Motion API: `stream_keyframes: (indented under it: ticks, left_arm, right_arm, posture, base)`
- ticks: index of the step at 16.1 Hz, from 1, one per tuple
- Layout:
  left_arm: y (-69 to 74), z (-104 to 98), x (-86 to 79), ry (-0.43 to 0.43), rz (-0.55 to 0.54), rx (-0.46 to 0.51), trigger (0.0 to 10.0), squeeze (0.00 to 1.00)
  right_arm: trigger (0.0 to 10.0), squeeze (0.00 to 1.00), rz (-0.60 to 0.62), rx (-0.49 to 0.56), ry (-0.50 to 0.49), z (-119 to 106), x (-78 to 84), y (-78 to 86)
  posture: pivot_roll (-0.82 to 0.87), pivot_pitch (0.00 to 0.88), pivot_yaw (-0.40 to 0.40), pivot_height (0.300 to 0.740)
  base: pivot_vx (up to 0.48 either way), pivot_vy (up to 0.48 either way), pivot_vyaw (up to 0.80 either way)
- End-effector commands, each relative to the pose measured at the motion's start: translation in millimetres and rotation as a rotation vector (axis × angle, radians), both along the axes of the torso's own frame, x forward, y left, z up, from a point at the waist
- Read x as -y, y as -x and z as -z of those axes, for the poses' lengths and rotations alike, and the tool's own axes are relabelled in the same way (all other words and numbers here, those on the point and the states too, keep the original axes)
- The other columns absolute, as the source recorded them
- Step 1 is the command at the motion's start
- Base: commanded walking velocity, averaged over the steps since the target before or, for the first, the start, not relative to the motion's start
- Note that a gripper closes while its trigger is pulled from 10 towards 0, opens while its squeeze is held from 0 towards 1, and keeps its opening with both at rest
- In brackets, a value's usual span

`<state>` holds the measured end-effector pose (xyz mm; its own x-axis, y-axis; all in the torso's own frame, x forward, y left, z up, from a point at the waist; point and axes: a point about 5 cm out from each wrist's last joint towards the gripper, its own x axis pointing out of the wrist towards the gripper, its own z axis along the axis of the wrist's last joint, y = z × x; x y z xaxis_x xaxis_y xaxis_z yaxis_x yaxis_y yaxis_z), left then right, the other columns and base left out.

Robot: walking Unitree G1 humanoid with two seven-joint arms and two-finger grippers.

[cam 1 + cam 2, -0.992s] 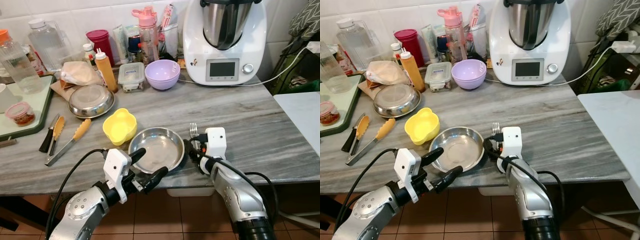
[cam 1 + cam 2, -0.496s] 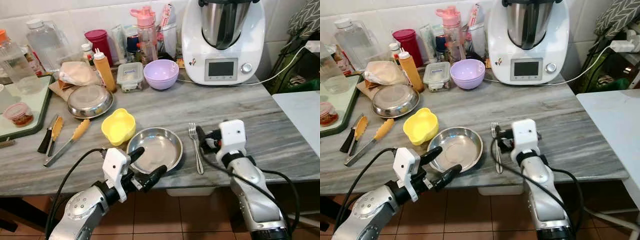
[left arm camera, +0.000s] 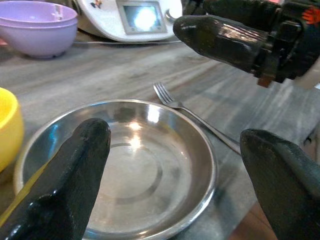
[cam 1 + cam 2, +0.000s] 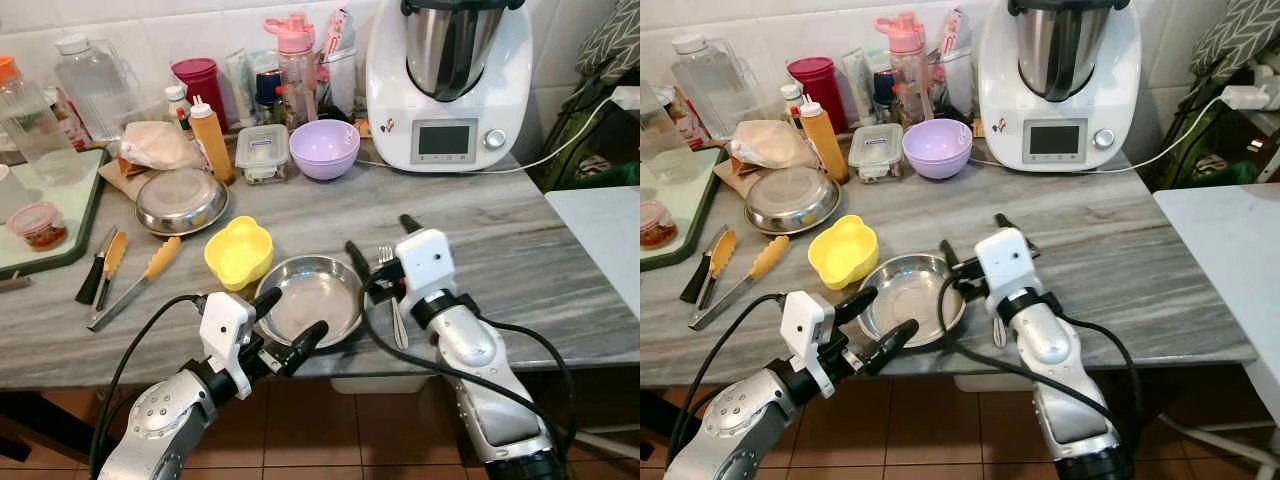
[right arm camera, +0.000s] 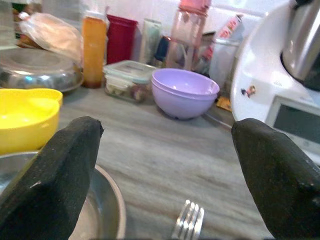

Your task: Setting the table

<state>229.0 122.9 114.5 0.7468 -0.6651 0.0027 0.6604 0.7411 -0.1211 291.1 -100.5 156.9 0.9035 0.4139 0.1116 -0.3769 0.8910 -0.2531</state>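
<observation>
A round steel plate (image 4: 315,300) lies near the counter's front edge. Just right of it a steel fork (image 4: 394,305) lies flat, tines pointing to the back. My left gripper (image 4: 290,322) is open at the plate's front rim, one finger over the rim and one off the edge. My right gripper (image 4: 380,240) hovers open above the fork's tines, with nothing between its fingers. The left wrist view looks into the plate (image 3: 130,175) with the fork (image 3: 195,117) beyond. The right wrist view has the fork tines (image 5: 189,220) below.
A yellow bowl (image 4: 238,250) touches the plate's left side. A purple bowl (image 4: 324,147), a white kitchen machine (image 4: 445,80), bottles and a steel bowl (image 4: 182,200) stand behind. Tongs (image 4: 135,285) and a green tray (image 4: 85,225) lie left. A white table (image 4: 600,230) stands right.
A second ago my right gripper was low at the fork beside the plate. It drew off to the right, leaving the fork flat, then swung back left above the tines. The left gripper stayed put.
</observation>
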Motion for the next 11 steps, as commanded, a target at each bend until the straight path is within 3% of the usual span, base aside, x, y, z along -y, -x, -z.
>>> stream_keyframes:
  ticks: [1, 5, 6, 7, 8, 9, 11]
  left_arm:
    - [0.2, 0.4, -7.4, -0.015, -0.041, 0.007, 10.0, 0.00]
    - [0.8, -1.0, -11.8, 0.020, -0.132, 0.008, 10.0, 0.00]
    - [-6.6, -2.2, -24.9, 0.026, -0.270, 0.005, 10.0, 0.00]
    - [-10.3, -3.3, -32.7, 0.011, -0.348, 0.017, 10.0, 0.00]
    - [-15.1, -7.0, -45.3, -0.014, -0.468, 0.060, 10.0, 0.00]
    - [-18.7, -11.3, -59.1, -0.043, -0.594, 0.107, 10.0, 0.00]
    - [-19.4, -10.6, -76.6, -0.100, -0.740, 0.112, 10.0, 0.00]
  right_arm:
    - [10.0, 1.00, -0.021, 0.036, 0.002, -7.0, -3.4, 1.3]
    - [10.0, 1.00, -0.005, 0.011, 0.008, 1.5, 0.0, -2.1]
    - [10.0, 0.91, 0.000, -0.001, -0.010, 1.1, -0.7, -5.2]
    - [10.0, 0.50, 0.001, -0.006, -0.015, 1.3, -0.4, -6.0]
    - [10.0, 0.00, 0.003, -0.008, -0.015, 1.7, 0.1, -6.4]
    - [10.0, 0.00, 0.003, 0.004, 0.001, 1.7, 0.7, -6.2]
    - [10.0, 0.00, 0.007, 0.027, 0.035, 4.8, 2.5, -2.7]
  posture:
    - [-0.20, 0.000, 0.066, 0.740]
    - [-0.18, 0.000, 0.053, 0.740]
    - [-0.17, 0.000, 0.051, 0.740]
    - [-0.17, 0.000, 0.047, 0.740]
    - [-0.17, 0.000, 0.044, 0.740]
    - [-0.16, 0.000, 0.044, 0.740]
    - [-0.16, 0.001, 0.044, 0.740]
  base:
    - [0.000, 0.000, 0.00]
    - [0.000, 0.000, 0.00]
    - [0.000, 0.000, 0.00]
    - [0.000, 0.000, 0.00]
    - [0.000, 0.000, 0.00]
    - [0.000, 0.000, 0.00]
    - [0.000, 0.000, 0.00]
